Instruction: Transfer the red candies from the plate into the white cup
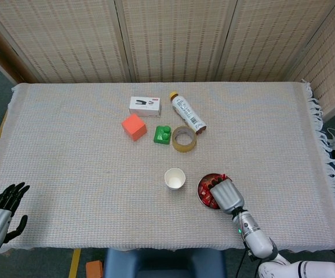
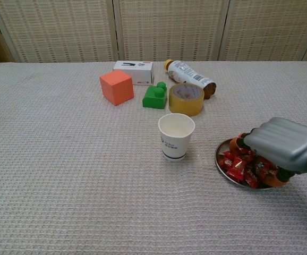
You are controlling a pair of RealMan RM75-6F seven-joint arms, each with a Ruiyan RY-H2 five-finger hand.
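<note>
Step in hand, as I read it: pick a candy off the plate. Right hand [image 2: 283, 146] sits low over the plate [image 2: 221, 164], knuckles up, fingers curled down into the red candies [image 2: 237, 163]. Can't tell whether anything is actually pinched; the fingertips are hidden under the hand in both views.

To do it well: close on a single wrapper near the top of the pile, not a clump. Lift straight up before swinging over, so the shallow plate isn't dragged or tipped. Confirm a candy is in the fingers before moving.

Layout: the candies fill the plate, directly under and touching the right hand. The white cup [image 2: 176, 136] stands upright just beside the plate, toward the robot's left, looks empty inside. Short sideways carry; clear the rim, don't knock the cup.

Left hand [image 1: 2, 211] hovers released above the near counter edge, fingers spread, well apart from everything.
</note>
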